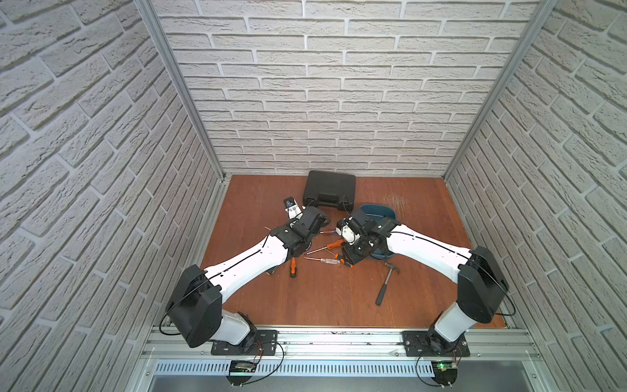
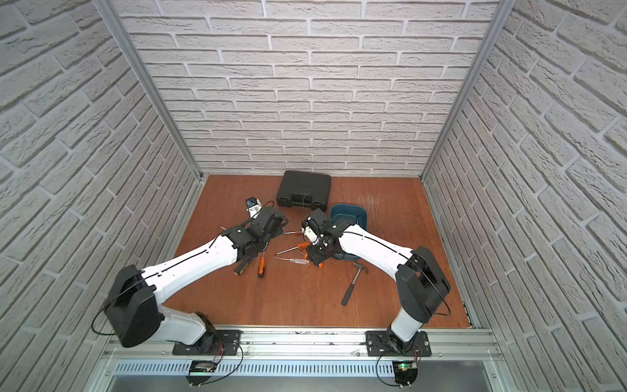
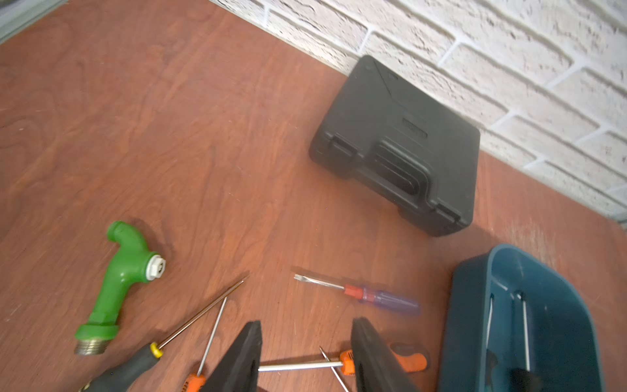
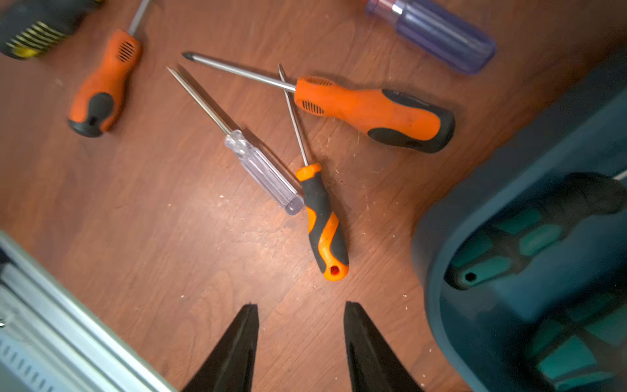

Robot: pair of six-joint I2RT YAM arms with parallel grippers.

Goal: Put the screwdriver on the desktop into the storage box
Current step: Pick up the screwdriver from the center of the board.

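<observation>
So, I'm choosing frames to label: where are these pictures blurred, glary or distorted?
Left wrist view: the purple screwdriver is smeared, the storage box soft. Right wrist view: the storage box is badly out of focus, the clear screwdriver sharp. Both top views: wide-angle lens splays the brick walls; no strong glare.

The left arm [image 1: 244,258] and right arm [image 1: 424,247] reach inward, wrists angled down, jaws parted.
</observation>
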